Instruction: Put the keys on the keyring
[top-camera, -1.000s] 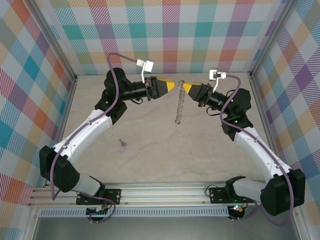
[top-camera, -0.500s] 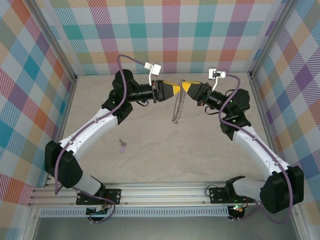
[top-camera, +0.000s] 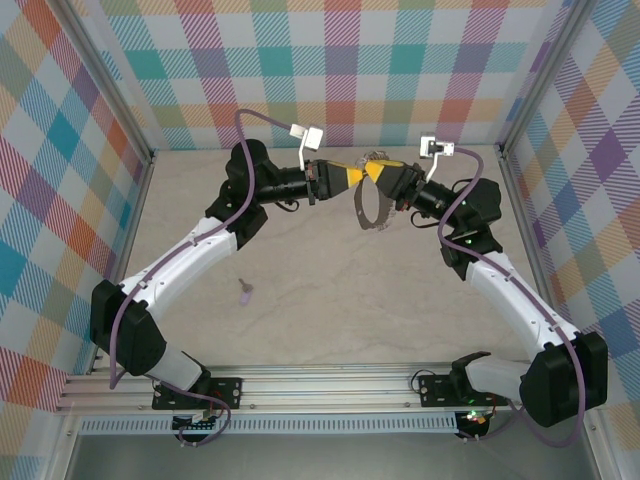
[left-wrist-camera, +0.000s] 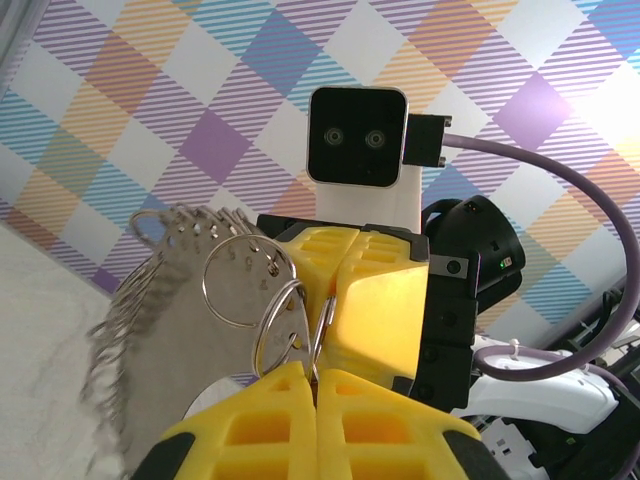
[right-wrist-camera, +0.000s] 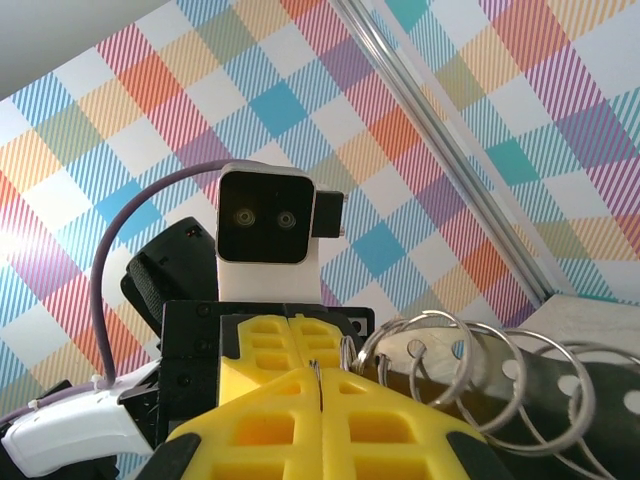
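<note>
Scene: I see two arms reaching toward each other over a pale table (top-camera: 330, 300), with plaid walls (top-camera: 330, 70) around the workspace.
Left gripper: the left gripper (top-camera: 355, 176) is raised near the far wall. Its yellow fingers (left-wrist-camera: 250, 420) are pressed together, pinching a thin wire ring at their tips.
Right gripper: the right gripper (top-camera: 372, 173) meets the left one tip to tip. Its yellow fingers (right-wrist-camera: 390, 420) are closed too, with a thin wire caught in the seam between them.
Keyring: the keyring (top-camera: 361, 208) is a flat, ring-edged grey band that hangs in a drooping loop below the two meeting grippers, held off the table. From the left wrist it is motion-blurred beside the fingers (left-wrist-camera: 150, 300); from the right wrist I see several overlapping wire rings (right-wrist-camera: 470, 380) just right of the fingertips.
Key: the key (top-camera: 245, 291), with its lilac head, lies alone on the table. It is well apart from both grippers, nearer the left arm's side, and nothing touches it.
</note>
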